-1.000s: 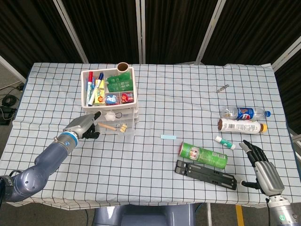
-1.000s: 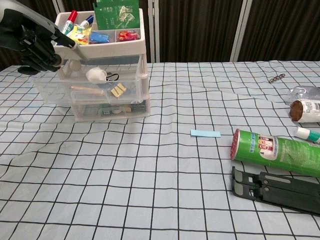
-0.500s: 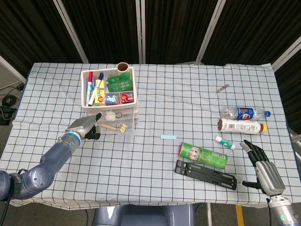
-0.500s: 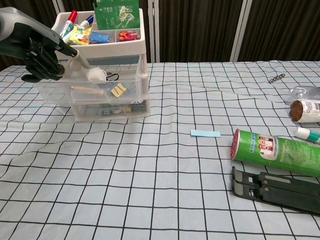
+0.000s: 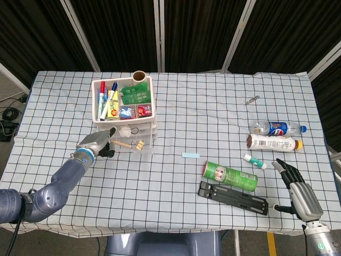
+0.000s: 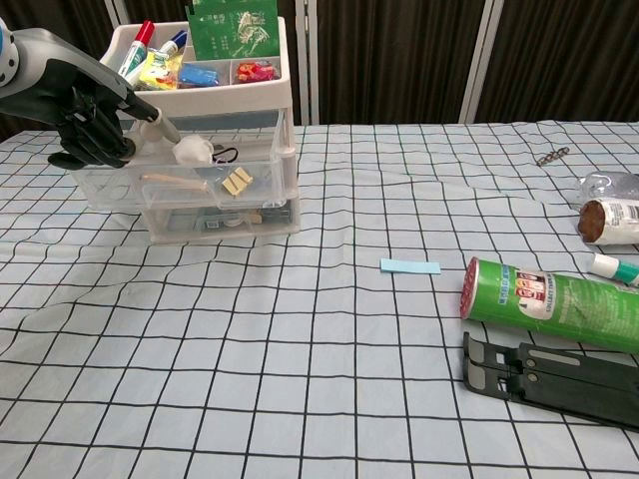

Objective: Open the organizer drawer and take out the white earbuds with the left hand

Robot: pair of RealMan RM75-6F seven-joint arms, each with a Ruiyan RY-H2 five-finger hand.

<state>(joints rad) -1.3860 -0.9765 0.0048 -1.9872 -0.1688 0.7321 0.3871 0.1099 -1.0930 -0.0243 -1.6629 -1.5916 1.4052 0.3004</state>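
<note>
Drawer's out already on the clear plastic three-tier organizer (image 6: 215, 180), upper left of frame. Reaching in now: left hand (image 6: 90, 115) mostly curled, holding nothing, one finger poking the white earbuds (image 6: 192, 151) inside. Next: pinch and lift. Right hand (image 5: 298, 193) spread, idle, lower right.

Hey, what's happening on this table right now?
A two-armed robot is working at a small plastic drawer organizer on a checked tablecloth. Its left robot hand is reaching into the pulled-out upper drawer, with a finger extended toward the white earbuds inside. Whether it touches them is hard to tell; they are not lifted out. The right robot hand rests open at the table's near edge, near a green can and a black stand.
</note>
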